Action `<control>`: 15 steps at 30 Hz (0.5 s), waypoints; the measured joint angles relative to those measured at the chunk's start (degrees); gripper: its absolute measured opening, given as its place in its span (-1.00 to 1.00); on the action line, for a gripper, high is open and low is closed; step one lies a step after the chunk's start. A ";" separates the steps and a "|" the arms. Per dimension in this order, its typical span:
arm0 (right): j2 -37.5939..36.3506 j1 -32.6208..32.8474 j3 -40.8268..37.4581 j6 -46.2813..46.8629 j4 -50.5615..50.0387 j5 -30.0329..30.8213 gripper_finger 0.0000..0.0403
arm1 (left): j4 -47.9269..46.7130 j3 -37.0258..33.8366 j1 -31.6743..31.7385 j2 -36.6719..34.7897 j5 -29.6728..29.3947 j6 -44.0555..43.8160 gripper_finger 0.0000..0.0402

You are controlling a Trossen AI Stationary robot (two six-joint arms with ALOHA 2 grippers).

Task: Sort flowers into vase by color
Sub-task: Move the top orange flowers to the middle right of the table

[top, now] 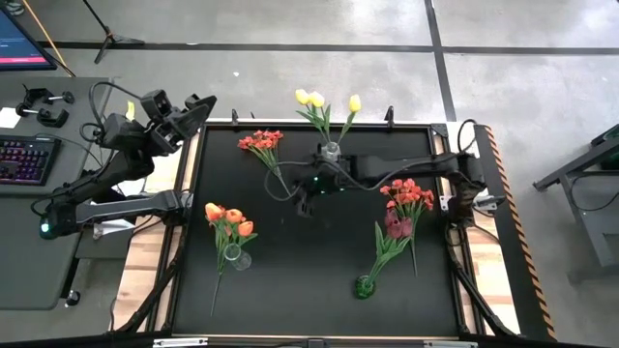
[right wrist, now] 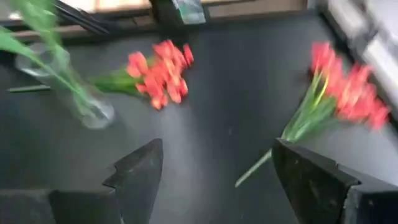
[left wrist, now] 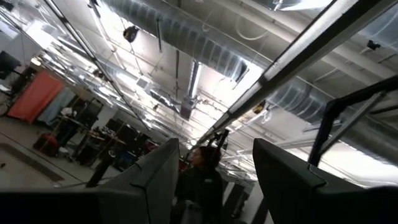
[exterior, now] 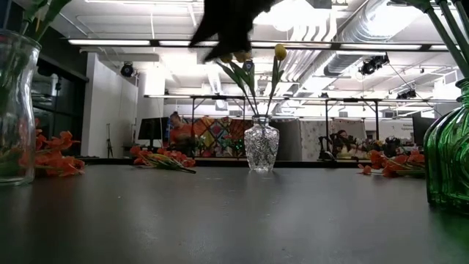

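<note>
From above, the black table (top: 319, 280) carries three vases. A clear vase (top: 332, 151) at about twelve o'clock on the mat holds the yellow tulips (top: 311, 99). A second clear vase (top: 233, 256) at about eight o'clock holds the orange tulips (top: 229, 219). A green vase (top: 365, 286) at about five o'clock holds the maroon tulips (top: 397, 227). Three loose bunches lie flat on the mat: a red bunch (top: 262, 142) at about eleven o'clock, another beside the orange tulips' vase and a red-pink bunch (top: 409, 193) at about three o'clock. The right gripper (top: 306, 200) sits near the mat's centre, just below the vase of yellow tulips, holding nothing. The left gripper (top: 198, 106) waits off the mat's ten o'clock corner.

At table height, the cut-glass vase (exterior: 261, 146) stands in the middle with yellow heads above it, a dark arm blurred overhead. Orange-red flowers (exterior: 163, 157) lie on the table behind, at nine o'clock from that vase. The green vase (exterior: 448, 150) stands at the three o'clock edge and a clear vase (exterior: 16, 103) at the nine o'clock edge.

The left wrist camera looks at the ceiling; its fingers (left wrist: 155, 177) stand apart with nothing between them.

The right wrist camera looks down on the mat; its fingers (right wrist: 140, 171) are spread wide and empty, with the red bunch (right wrist: 158, 71) and the one beside the orange tulips' vase lying beyond them, and a clear vase (right wrist: 78, 99) with green stems.
</note>
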 joint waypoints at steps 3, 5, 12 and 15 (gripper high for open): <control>-0.64 -1.95 -9.46 7.02 11.35 -2.06 0.44 | -0.16 0.00 0.00 -0.34 2.08 -0.98 -0.04; -0.33 -2.76 -14.25 13.29 18.24 -3.90 0.44 | 0.02 0.00 -0.03 -0.40 2.28 -0.93 -0.04; 10.69 -1.16 -15.18 22.66 27.46 2.63 0.44 | -0.05 0.00 -0.02 0.03 2.20 -1.32 -0.04; 16.26 -1.18 -9.73 23.77 25.74 7.73 0.44 | -0.23 0.00 0.00 0.20 2.11 -1.33 -0.04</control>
